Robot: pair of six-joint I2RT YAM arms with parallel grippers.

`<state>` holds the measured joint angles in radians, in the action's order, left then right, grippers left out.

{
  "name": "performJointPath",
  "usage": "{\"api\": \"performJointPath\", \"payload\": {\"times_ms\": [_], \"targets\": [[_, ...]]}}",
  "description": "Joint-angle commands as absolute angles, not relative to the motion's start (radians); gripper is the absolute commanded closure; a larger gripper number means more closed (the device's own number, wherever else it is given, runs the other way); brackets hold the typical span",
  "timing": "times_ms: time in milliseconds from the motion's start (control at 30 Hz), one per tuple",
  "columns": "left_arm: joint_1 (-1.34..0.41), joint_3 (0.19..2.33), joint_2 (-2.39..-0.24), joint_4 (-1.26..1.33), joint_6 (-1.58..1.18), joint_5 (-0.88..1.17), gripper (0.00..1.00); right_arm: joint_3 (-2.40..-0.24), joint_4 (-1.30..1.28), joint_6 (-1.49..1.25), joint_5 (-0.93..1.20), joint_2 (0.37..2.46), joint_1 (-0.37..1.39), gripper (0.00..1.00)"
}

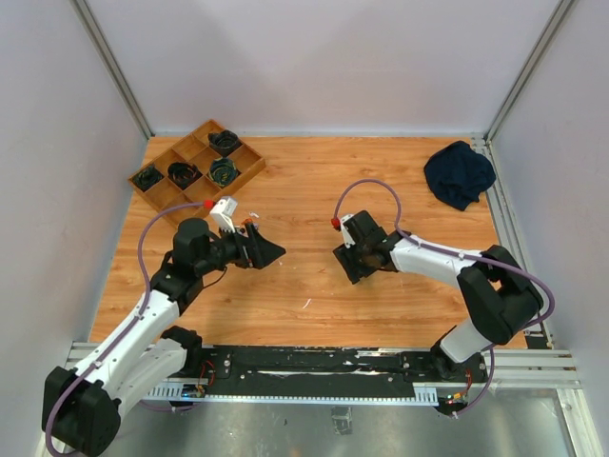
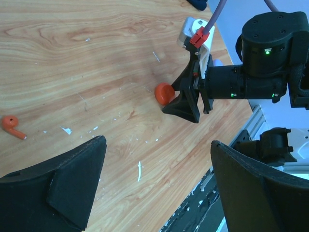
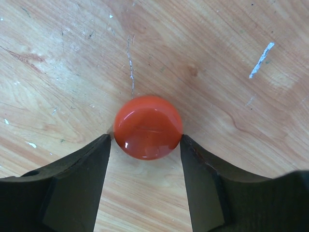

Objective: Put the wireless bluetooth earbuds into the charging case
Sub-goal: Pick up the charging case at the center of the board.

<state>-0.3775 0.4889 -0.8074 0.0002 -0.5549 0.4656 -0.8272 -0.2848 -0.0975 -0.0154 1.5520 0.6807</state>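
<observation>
**Orange case pinned, matching earbud waits on the counter**

The right hand (image 3: 146,137) is closed on the orange charging case (image 3: 147,126), one finger touching each side of its round body, and the case sits flat on the wooden counter (image 1: 314,190). The left hand (image 2: 158,141) faces the case from well apart, its fingers spread wide and holding nothing. One orange earbud (image 2: 11,125) lies loose on the bare wood, well apart from the case and to its left in the left wrist view. It is not yet in any hand.

The earbud looks tiny, very light and made of hard, smooth plastic, with a rounded head and a short stem. It is likely to skid or flip away if it is pinched off-centre. The safest hold is probably across the head, with the fingers brought nearly together first and closed gently.

The case shows only a glossy domed top, and no socket is visible from here. Its surface looks slick, so a grip low across its widest part, as it is taken now, should best stop it from squirting out. Neither item looks fragile under light pressure.
</observation>
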Motion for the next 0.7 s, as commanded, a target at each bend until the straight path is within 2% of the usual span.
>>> {"api": "performJointPath", "payload": {"times_ms": [0, 233, 367, 500, 667], "targets": [[-0.386, 0.478, -0.815, 0.059, -0.570, 0.490, 0.06, -0.793, -0.274, -0.130, -0.064, 1.545, 0.687, 0.39], [-0.387, 0.462, -0.835, 0.092, -0.592, 0.500, 0.07, -0.771, -0.233, -0.151, -0.083, 1.558, 0.687, 0.41], [-0.387, 0.458, -0.854, 0.103, -0.598, 0.504, 0.07, -0.765, -0.231, -0.161, -0.089, 1.548, 0.687, 0.48], [-0.387, 0.453, -0.875, 0.130, -0.611, 0.514, 0.08, -0.753, -0.221, -0.158, -0.091, 1.505, 0.693, 0.53], [-0.390, 0.447, -0.918, 0.190, -0.642, 0.544, 0.09, -0.746, -0.189, -0.138, -0.100, 1.418, 0.722, 0.54]]}}
